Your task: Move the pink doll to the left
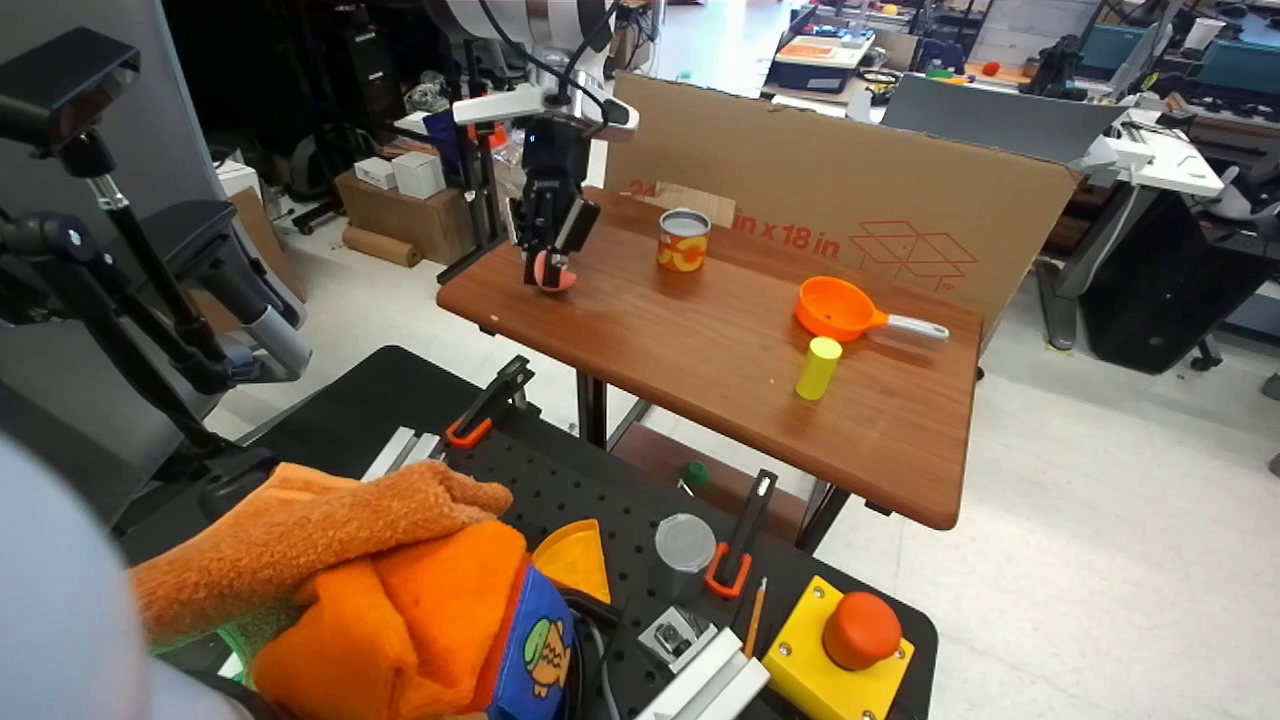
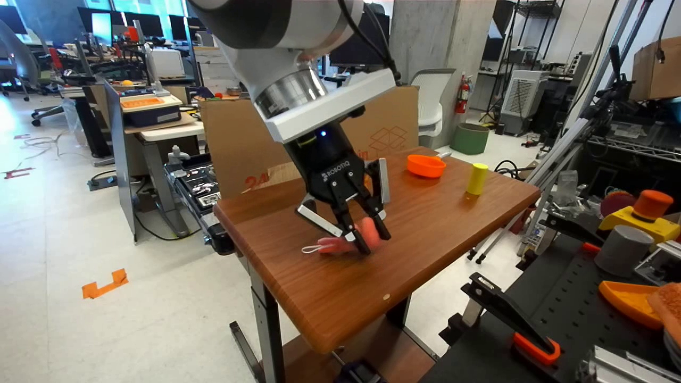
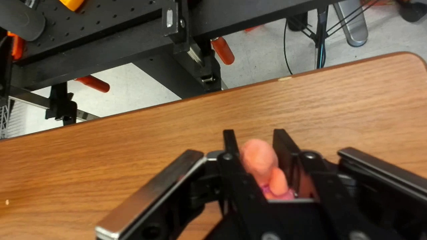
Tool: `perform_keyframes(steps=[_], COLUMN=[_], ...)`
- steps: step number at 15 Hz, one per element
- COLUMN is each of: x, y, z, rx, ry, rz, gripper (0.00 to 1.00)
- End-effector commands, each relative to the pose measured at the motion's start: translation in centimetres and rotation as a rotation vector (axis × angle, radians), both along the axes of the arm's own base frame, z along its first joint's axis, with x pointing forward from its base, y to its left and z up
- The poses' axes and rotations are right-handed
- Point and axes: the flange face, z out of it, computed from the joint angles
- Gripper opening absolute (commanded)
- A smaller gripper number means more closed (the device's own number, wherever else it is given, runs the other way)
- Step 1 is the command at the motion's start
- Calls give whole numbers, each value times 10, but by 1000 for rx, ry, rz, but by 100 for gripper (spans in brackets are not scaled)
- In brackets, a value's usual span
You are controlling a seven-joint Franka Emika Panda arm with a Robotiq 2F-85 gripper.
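The pink doll (image 2: 335,245) lies at the tabletop in an exterior view, with a white loop at one end. In an exterior view it is a small pink patch (image 1: 566,281) partly hidden by the fingers. In the wrist view the doll's rounded head (image 3: 258,158) and a small limb show between the fingers; its lower body is hidden by the gripper. My gripper (image 3: 255,131) is drawn in around the doll, one finger on each side, shut on it. In both exterior views the gripper's fingertips (image 1: 541,283) (image 2: 375,243) are low at the table.
On the brown table (image 1: 650,320) stand a fruit can (image 1: 683,240), an orange pan (image 1: 838,308) and a yellow cylinder (image 1: 819,368). A cardboard wall (image 1: 800,190) borders the table's back. The table edge and a black workbench (image 3: 100,50) lie close by in the wrist view.
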Motion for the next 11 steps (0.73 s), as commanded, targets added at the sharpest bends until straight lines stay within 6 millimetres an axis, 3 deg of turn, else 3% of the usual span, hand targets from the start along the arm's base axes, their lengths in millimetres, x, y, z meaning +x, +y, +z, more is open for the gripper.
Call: perform_keyframes(steps=[1, 5, 7, 8, 9, 11], x=[-9, -26, -22, -16, -14, -14], y=[5, 1, -6, 5, 4, 4], z=[47, 115, 152, 120, 135, 136], rx=[18, 93, 116, 89, 94, 95], ry=[84, 184, 123, 145, 123, 123], rz=[104, 217, 187, 190, 189, 189], gripper=[71, 97, 100, 100, 99, 100])
